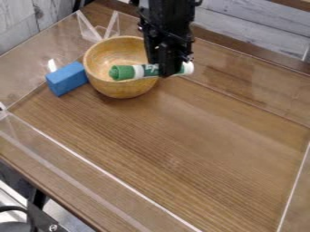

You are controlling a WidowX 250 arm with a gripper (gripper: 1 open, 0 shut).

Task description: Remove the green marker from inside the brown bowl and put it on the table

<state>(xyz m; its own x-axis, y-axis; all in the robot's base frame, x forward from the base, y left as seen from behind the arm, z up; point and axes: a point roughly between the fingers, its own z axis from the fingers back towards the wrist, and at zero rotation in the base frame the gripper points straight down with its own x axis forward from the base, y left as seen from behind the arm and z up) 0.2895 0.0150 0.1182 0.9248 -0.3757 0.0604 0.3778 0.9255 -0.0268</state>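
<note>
a blue block (65, 79) lies at the left. behind it stand clear plastic walls (36, 27).

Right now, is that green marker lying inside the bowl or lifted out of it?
Lifted, not fully clear. The claw grips the green marker roughly level above the brown bowl, its green end over the bowl, the other end past the rim.

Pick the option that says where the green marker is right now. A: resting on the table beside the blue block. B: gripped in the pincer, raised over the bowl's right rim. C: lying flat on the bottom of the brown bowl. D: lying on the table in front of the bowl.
B: the pincer is shut on the green marker, holding it level above the right rim of the brown bowl.
</note>
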